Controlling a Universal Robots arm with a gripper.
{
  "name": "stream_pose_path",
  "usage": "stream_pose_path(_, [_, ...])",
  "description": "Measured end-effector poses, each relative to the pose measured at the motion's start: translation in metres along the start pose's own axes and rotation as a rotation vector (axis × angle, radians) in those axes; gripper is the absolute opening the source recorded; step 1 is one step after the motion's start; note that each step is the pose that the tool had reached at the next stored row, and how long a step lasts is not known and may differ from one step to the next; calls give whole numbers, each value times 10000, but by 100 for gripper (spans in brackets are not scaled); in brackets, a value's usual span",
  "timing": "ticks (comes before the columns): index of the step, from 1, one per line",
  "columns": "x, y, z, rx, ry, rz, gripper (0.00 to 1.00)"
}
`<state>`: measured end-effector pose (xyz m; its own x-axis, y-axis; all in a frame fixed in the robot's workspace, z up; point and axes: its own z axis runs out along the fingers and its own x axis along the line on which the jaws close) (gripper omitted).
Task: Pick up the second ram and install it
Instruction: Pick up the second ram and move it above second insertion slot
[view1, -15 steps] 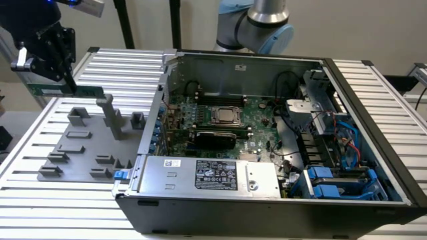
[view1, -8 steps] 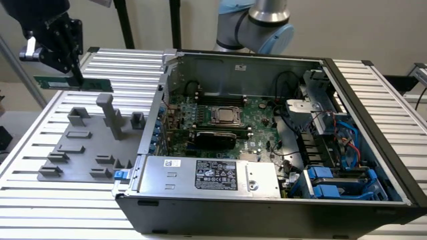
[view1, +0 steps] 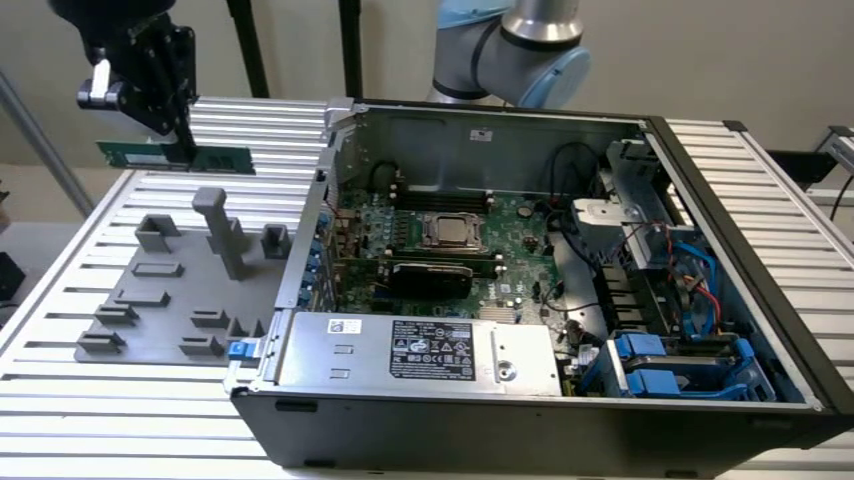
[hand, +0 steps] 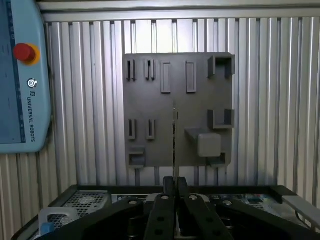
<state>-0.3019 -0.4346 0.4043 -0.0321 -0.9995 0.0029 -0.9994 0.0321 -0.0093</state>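
Gripper (view1: 178, 150) sits high at the exterior view's left, black fingers (hand: 164, 205) closed narrow on the ram (view1: 220, 160). Ram: thin green board, held level by its upper edge, in the air over the far edge of the holder plate (view1: 167, 300). It touches nothing but the fingers. Wrist view sees it edge-on, a thin line running out from between them. It is well apart from the motherboard (view1: 514, 250).

Near: slatted aluminium table (view1: 80, 400), ridged and bright. Black steel case (view1: 534, 425) lies open on it. Against the nearest wall sits a boxy silver power supply (view1: 320, 355) with a black label (view1: 434, 348); print too small to read. Beside it, toward the exterior view's right, blue plastic drive cages (view1: 667, 370) with red and blue cables.

Middle: motherboard is green, with a square silver socket (view1: 454, 230) at centre and a black-topped card (view1: 441, 272) just in front of the socket. Holder plate is matte grey plastic, square, lying beside the case at the exterior view's left. It carries low slotted blocks and one tall post (view1: 218, 230). Post stands below the ram, apart from it.

Far: grey and light-blue arm (view1: 514, 50) behind the case. Wrist view: pendant (hand: 22, 80) on the table beside the plate, light blue shell, round red button (hand: 24, 52), lettering "UNIVERSAL ROBOTS".
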Motion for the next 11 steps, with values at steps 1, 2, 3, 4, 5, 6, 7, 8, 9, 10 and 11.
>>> stream_pose_path(1, [-4,-36,-11,0,-7,0,13])
stream_pose_path(2, [-9,-72,-22,0,-14,0,13])
stream_pose_path(3, [-13,-107,-33,0,-21,0,13])
stream_pose_path(4, [-17,-142,-43,0,-27,0,13])
stream_pose_path(5, [-21,-179,-54,-1,-33,0,13])
stream_pose_path(6, [-25,-214,-63,-1,-40,0,13])
stream_pose_path(7, [-30,-252,-71,0,-46,0,13])
stream_pose_path(8, [-35,-287,-77,-1,-52,1,13])
stream_pose_path(9, [-40,-322,-82,-1,-58,1,13])
stream_pose_path(10, [-46,-359,-87,-1,-63,1,13])
stream_pose_path(11, [-52,-395,-91,-1,-69,0,13])
